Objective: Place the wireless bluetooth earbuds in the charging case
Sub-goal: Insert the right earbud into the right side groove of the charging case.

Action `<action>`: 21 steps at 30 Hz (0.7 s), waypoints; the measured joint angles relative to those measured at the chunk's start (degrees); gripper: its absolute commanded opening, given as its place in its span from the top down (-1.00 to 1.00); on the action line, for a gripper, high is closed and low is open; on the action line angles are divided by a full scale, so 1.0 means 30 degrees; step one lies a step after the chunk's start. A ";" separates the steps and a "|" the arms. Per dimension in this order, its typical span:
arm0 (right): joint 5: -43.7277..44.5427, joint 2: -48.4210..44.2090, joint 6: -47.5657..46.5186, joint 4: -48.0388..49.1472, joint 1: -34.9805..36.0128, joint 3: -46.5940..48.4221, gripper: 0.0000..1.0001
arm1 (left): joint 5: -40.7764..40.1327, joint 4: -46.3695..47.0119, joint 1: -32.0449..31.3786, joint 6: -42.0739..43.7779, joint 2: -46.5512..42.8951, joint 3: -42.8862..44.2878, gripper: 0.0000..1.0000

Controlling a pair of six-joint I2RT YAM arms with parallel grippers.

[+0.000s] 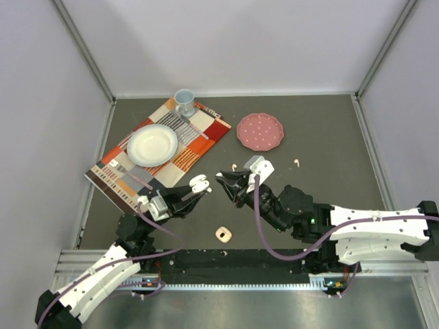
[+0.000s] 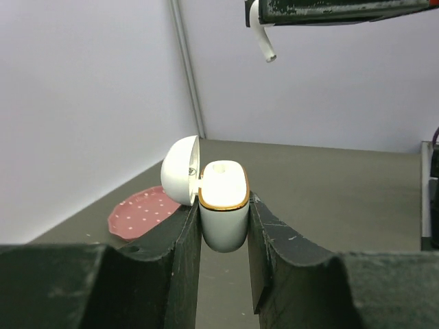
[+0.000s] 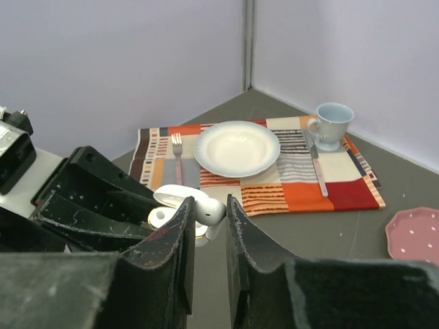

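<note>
My left gripper (image 1: 199,185) (image 2: 223,223) is shut on a white charging case (image 2: 223,205) with a gold rim. Its lid (image 2: 180,170) is hinged open to the left, and the case is held off the table. My right gripper (image 1: 225,179) (image 3: 209,209) is shut on a white earbud (image 3: 219,210). That earbud (image 2: 261,38) hangs stem-down from the right fingers, just above and beyond the open case (image 3: 164,216). Two more earbuds lie loose on the table, one (image 1: 297,162) right of the arms and one (image 1: 235,166) near the right gripper.
A peach square case (image 1: 223,234) lies near the front edge between the arms. A pink dotted plate (image 1: 260,131) sits at the back. To the left, a striped placemat (image 1: 206,140) carries a white bowl (image 1: 151,144), a blue cup (image 1: 184,101), a fork and a knife.
</note>
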 measured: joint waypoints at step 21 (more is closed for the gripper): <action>-0.0831 0.2878 -0.1326 -0.0044 0.0590 0.1800 1.00 | -0.0313 0.1260 0.0000 0.1581 -0.0408 -0.0102 1.00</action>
